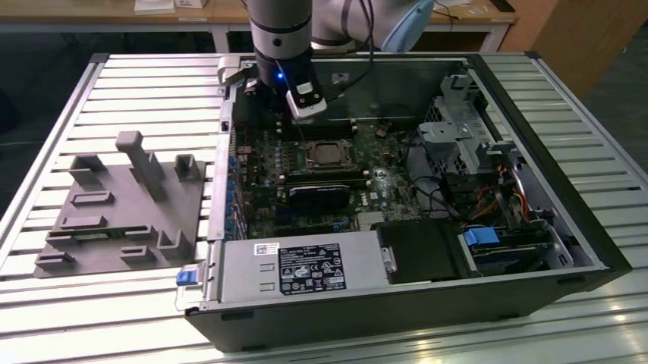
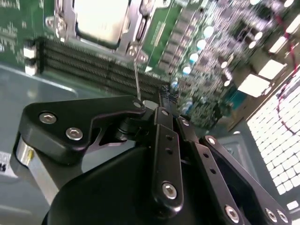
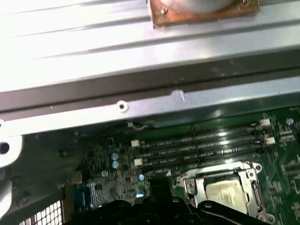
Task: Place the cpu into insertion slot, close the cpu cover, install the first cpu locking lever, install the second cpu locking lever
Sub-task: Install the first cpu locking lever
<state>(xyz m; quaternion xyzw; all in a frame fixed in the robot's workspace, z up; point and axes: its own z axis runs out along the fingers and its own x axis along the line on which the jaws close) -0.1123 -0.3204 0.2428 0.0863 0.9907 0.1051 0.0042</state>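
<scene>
- At the near end of the second wrist view, the gripper (image 2: 151, 102) hangs low over the board; it is closed.
- Right at its tip rises a locking lever (image 2: 136, 79), a thin bright wire; whether they touch is unclear. It is probably stiff, springy and slippery, and best taken near its free end.
- Beyond it lie the dark memory slots (image 2: 93, 61).
- Farther on, the cpu (image 2: 101, 18) sits flat in the insertion slot (image 3: 187, 182), with the cpu cover (image 2: 138, 26) seemingly down around it. The chip looks light and fragile; its edges are the safe hold.
- Farthest off spreads the green motherboard (image 2: 211, 47).
</scene>
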